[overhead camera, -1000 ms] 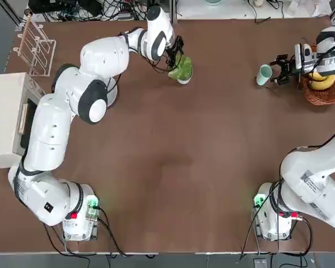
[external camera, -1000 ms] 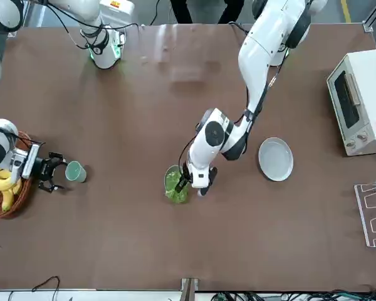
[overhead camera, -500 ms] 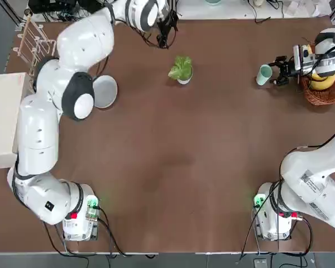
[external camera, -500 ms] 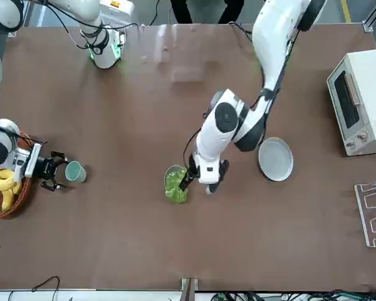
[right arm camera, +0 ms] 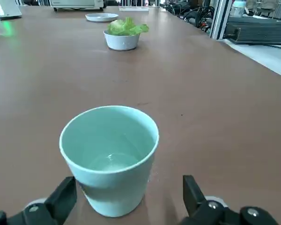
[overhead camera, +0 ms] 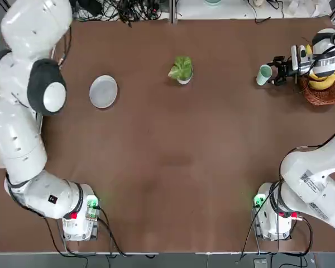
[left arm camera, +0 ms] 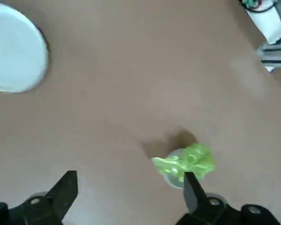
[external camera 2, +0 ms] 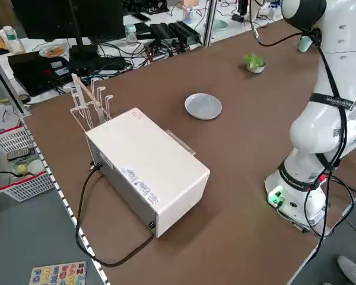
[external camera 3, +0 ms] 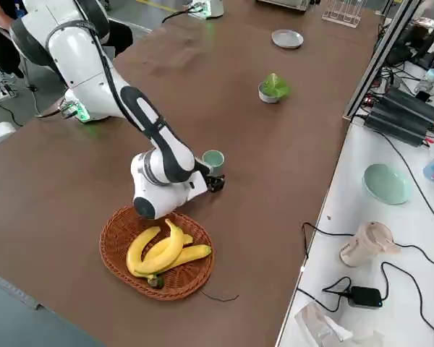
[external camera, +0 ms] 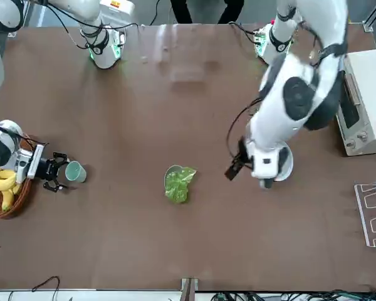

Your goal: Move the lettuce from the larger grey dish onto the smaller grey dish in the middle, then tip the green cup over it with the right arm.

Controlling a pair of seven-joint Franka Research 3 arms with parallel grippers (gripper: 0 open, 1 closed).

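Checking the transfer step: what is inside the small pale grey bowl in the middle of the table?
The crinkled bright green lettuce fills the small pale grey bowl, its leaves rising above the rim. The bowl's inside beneath the leaves is covered, so nothing else can be confirmed there.

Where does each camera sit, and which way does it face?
Top: overhead, looking down; both arm bases; lettuce in smaller grey dish.
Front: across table, facing robot; left arm.
Left side: raised, robot's left; toaster oven, left arm.
Right side: raised, robot's right; right arm, green cup.
Left wrist: above, looking down; left hand open, larger grey dish.
Right wrist: low, level; right hand open by green cup.
All show lettuce.
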